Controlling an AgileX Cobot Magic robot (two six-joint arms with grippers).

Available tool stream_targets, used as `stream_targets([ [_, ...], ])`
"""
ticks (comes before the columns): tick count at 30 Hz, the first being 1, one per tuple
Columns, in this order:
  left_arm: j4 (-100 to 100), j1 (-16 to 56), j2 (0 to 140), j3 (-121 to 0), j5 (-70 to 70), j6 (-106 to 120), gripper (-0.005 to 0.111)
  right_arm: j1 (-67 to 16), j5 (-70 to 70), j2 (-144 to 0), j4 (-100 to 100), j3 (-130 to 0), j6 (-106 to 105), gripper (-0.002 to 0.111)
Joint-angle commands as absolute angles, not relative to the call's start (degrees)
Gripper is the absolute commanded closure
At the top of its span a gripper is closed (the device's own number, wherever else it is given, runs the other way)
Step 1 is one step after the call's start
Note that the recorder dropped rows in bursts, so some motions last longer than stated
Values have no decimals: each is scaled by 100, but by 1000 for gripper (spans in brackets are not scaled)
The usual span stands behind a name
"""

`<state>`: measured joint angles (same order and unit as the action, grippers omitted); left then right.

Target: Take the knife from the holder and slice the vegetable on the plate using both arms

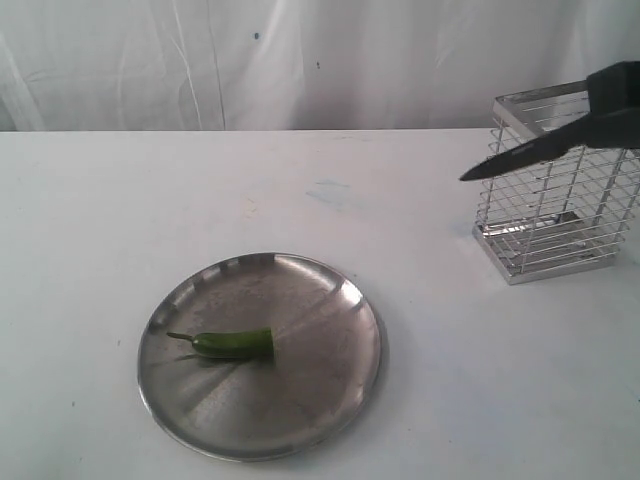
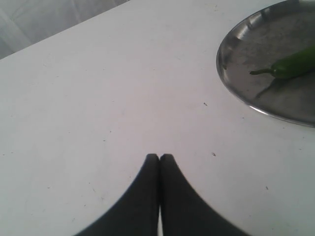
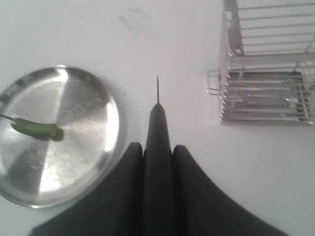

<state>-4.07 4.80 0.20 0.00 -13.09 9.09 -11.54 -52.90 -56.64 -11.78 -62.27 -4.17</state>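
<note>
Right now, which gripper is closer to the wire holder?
Right. The right gripper, shut on the knife, is close by the holder; the left gripper sits shut over bare table, beyond the plate.

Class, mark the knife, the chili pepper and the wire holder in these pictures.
knife (image 1: 523, 154), exterior view, middle of the dark blade.
chili pepper (image 1: 235, 344), exterior view, middle of its green body.
wire holder (image 1: 560, 200), exterior view, its front wire wall.

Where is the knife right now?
Exterior view, upper right: the knife is clamped in the right gripper, in the air by the holder, tip pointing left.
</note>
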Motion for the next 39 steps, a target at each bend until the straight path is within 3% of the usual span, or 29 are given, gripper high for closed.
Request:
stream_targets([
  [1,-383,469,0,0,-1282,902,107,-1157,-4854,-5447,-2203,-5841,-1217,108],
  [9,-383,469,0,0,-1282,902,107,-1157,-3987,-5672,-4263,-4745,-2491,108],
  [15,-383,469,0,0,-1282,902,107,-1157,-4184,-5672,-6389,-4073,-4156,108],
  [31,-527,469,0,0,-1260,1024,107,-1157,-4851,-5648,-7005,-3658,-5406,108],
  [39,905,469,0,0,502,-276,107,-1157,-4871,-5648,-7004,-3658,-5430,108],
])
